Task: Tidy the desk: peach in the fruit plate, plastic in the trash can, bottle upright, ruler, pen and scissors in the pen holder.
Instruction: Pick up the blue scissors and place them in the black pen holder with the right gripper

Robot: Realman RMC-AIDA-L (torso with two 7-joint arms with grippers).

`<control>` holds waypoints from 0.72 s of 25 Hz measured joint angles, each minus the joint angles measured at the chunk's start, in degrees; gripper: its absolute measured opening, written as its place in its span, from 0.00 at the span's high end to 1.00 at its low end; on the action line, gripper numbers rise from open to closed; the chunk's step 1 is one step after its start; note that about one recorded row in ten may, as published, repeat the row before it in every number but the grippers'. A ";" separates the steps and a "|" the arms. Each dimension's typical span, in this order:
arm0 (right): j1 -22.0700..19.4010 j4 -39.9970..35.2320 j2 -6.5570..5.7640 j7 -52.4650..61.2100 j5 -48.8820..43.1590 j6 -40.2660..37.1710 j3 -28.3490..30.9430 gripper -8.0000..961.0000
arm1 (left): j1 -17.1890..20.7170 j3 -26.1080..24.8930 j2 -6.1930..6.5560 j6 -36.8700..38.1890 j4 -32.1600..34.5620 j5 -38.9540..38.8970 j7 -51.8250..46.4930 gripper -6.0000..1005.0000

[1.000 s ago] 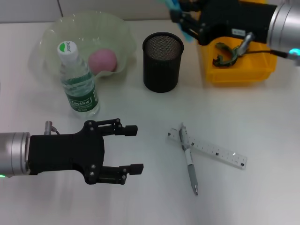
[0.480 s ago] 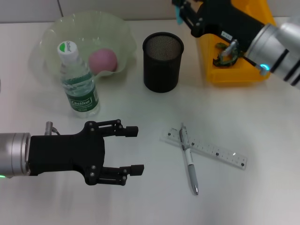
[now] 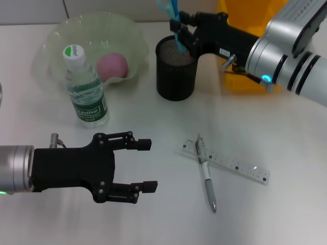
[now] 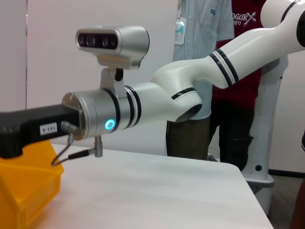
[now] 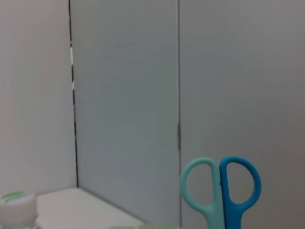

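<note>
My right gripper [image 3: 183,31] is shut on the blue and teal scissors [image 3: 172,15] and holds them upright over the mouth of the black mesh pen holder [image 3: 176,71]. Their handles show in the right wrist view [image 5: 221,192]. The pink peach [image 3: 112,66] lies in the pale green fruit plate [image 3: 56,35]. The water bottle [image 3: 85,91] stands upright in front of the plate. The clear ruler [image 3: 236,166] and the grey pen [image 3: 206,174] lie crossed on the table. My left gripper [image 3: 145,166] is open and empty, low at the front left.
The yellow trash can [image 3: 245,10] stands behind my right arm, which hides most of it; it also shows in the left wrist view [image 4: 24,191]. The bottle's cap shows in the right wrist view [image 5: 16,200].
My right arm has swung left from over the yellow trash can to above the pen holder, carrying the scissors. The left arm has not moved.
</note>
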 joint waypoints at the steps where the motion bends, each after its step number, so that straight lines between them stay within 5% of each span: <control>1: -0.04 0.08 0.02 0.23 -0.01 0.09 -0.76 0.66 | 0.02 0.00 0.00 0.00 0.00 0.00 0.00 0.20; 11: -2.10 -0.22 0.34 1.44 0.27 0.28 -2.87 0.64 | 0.34 0.00 0.00 0.01 0.00 0.00 0.22 0.20; 15: -2.90 -1.13 0.17 3.25 0.22 -0.03 -2.99 0.55 | 0.33 0.01 0.00 0.07 0.00 0.00 0.22 0.20; 18: -7.79 -10.11 -0.70 12.34 -5.30 -1.03 -3.16 0.48 | 0.43 0.02 0.07 0.23 0.04 -0.02 0.24 0.20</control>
